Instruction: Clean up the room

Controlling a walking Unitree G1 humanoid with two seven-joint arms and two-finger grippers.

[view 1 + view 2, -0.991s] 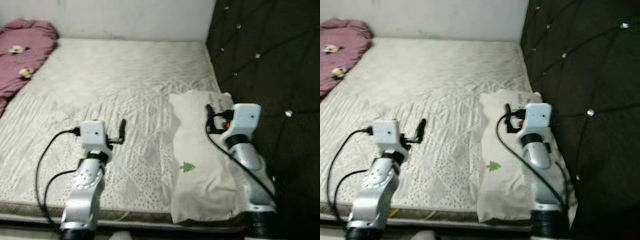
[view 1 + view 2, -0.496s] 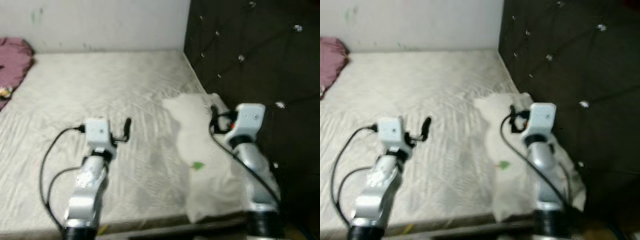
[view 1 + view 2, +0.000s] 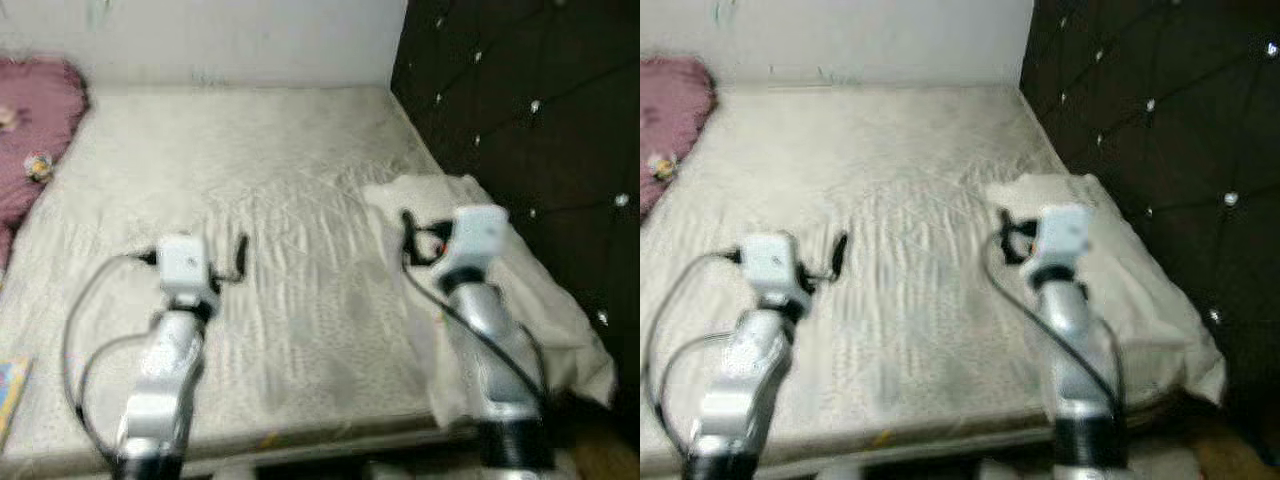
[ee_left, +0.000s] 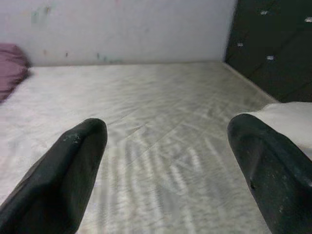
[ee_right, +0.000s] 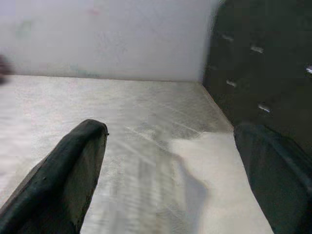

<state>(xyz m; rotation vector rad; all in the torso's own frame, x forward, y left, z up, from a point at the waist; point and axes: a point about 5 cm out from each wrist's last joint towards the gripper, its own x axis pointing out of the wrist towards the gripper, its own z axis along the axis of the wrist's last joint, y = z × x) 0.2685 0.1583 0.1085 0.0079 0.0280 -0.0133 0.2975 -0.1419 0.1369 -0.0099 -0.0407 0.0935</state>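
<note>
Approach to bed, both grippers empty.
Left gripper [image 4: 161, 161] and right gripper [image 5: 170, 165] spread wide above mattress [image 3: 260, 170]; white pillow [image 3: 530, 280] against headboard [image 3: 520, 110], viewpoint shifted since earlier, tidying unstarted.

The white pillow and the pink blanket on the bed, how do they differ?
The white pillow is pale cloth printed with a green tree and lettering, lying by the dark tufted headboard, under the right gripper. The pink blanket is bunched at the mattress's far left side, with small light patches. Both rest on the mattress, untouched.
</note>
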